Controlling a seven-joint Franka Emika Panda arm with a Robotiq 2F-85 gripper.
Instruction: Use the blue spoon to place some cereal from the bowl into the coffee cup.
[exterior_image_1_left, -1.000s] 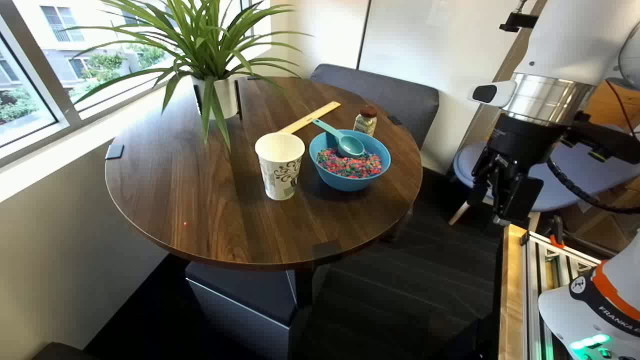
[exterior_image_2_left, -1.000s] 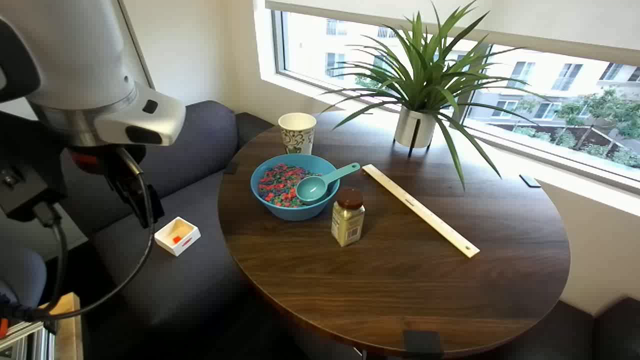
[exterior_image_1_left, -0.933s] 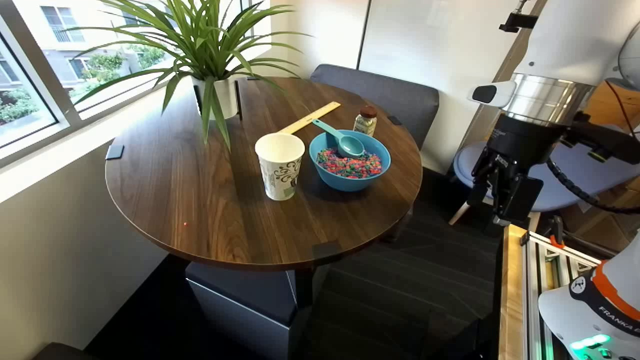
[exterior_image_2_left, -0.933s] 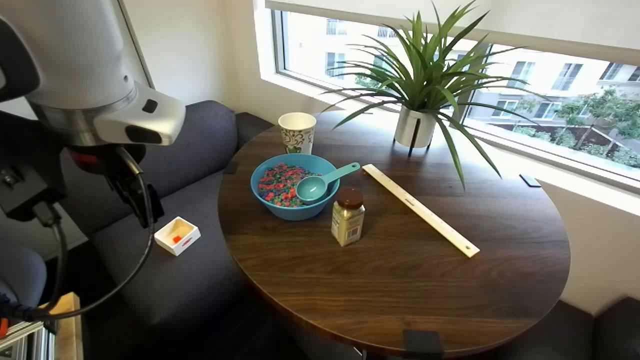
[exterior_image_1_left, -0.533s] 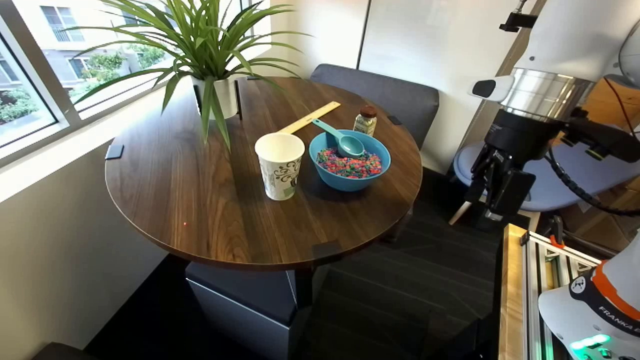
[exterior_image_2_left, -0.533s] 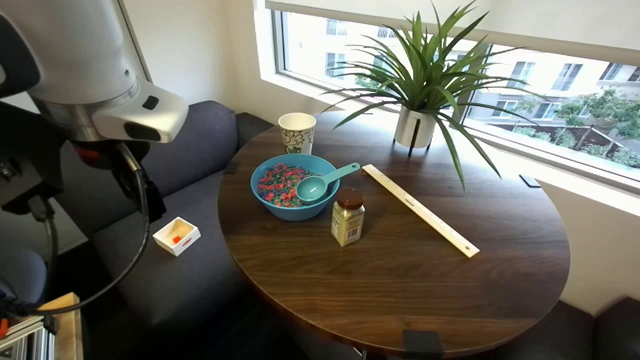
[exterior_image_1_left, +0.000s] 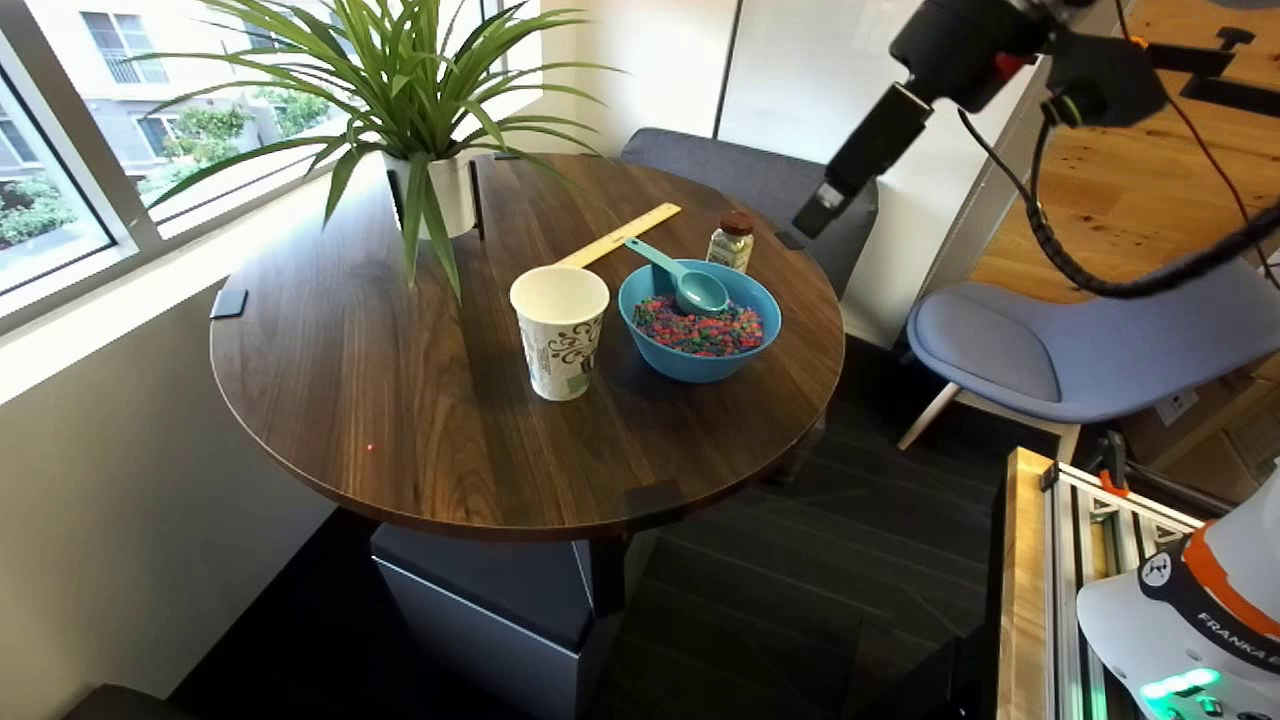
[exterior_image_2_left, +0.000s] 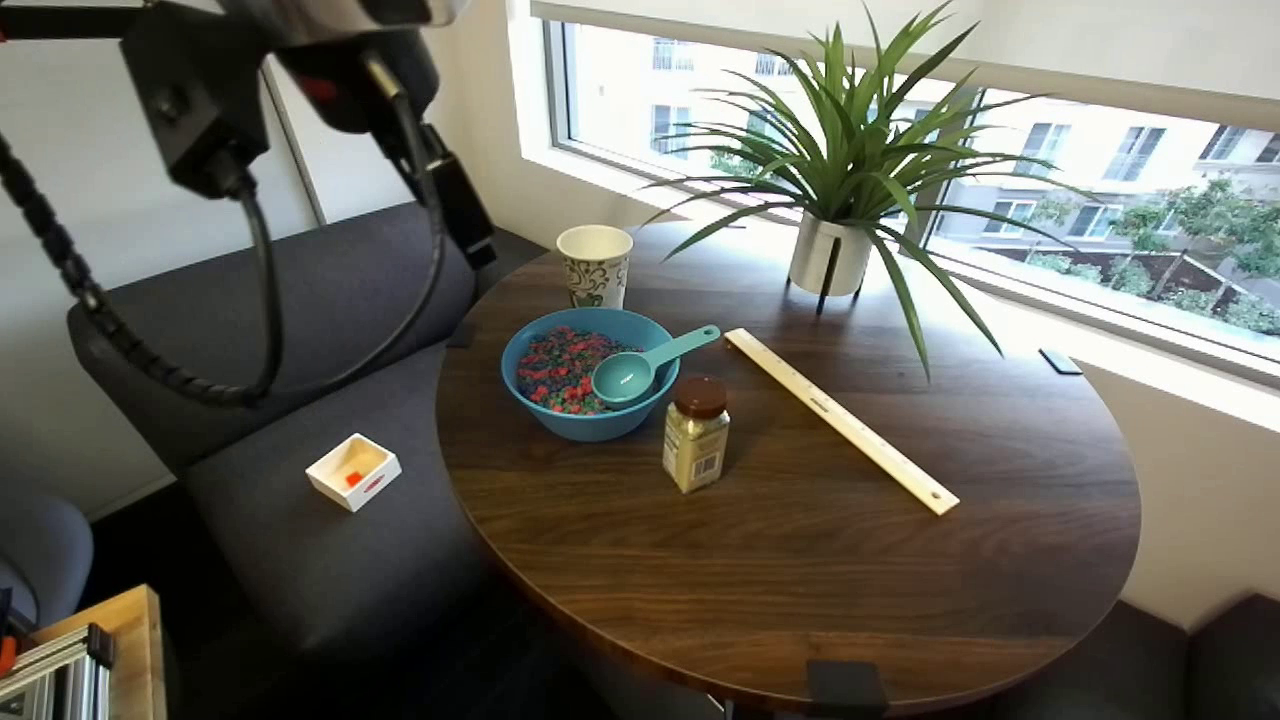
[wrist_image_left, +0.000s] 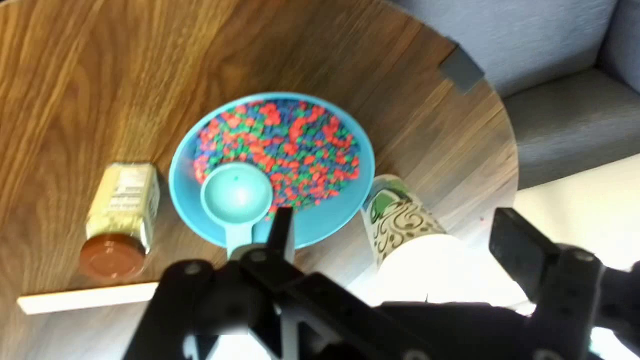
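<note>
The blue spoon (exterior_image_1_left: 702, 293) (exterior_image_2_left: 625, 378) (wrist_image_left: 237, 194) rests on the cereal (exterior_image_1_left: 705, 330) (exterior_image_2_left: 560, 365) (wrist_image_left: 300, 145), its handle over the rim of the blue bowl (exterior_image_1_left: 690, 365) (exterior_image_2_left: 590, 427) (wrist_image_left: 320, 225). The cream coffee cup (exterior_image_1_left: 560, 345) (exterior_image_2_left: 597, 272) (wrist_image_left: 400, 225) stands upright beside the bowl; in the wrist view its top is washed out. My gripper (exterior_image_1_left: 820, 208) (exterior_image_2_left: 480, 252) is above the table's edge, apart from everything. In the wrist view the gripper (wrist_image_left: 395, 215) has its fingers wide apart with nothing held; one finger overlaps the bowl's rim in the picture.
A jar with a brown lid (exterior_image_1_left: 730, 245) (exterior_image_2_left: 696, 440) (wrist_image_left: 115, 220) stands close to the bowl. A wooden ruler (exterior_image_1_left: 625, 233) (exterior_image_2_left: 845, 425) (wrist_image_left: 90, 298) lies near it. A potted plant (exterior_image_1_left: 450, 200) (exterior_image_2_left: 830, 260) stands by the window. A small white box (exterior_image_2_left: 355, 472) sits on the bench.
The arm has risen and swung from beside its base towards the table, and the gripper has tilted. The spoon, bowl, cup, jar and ruler have not moved.
</note>
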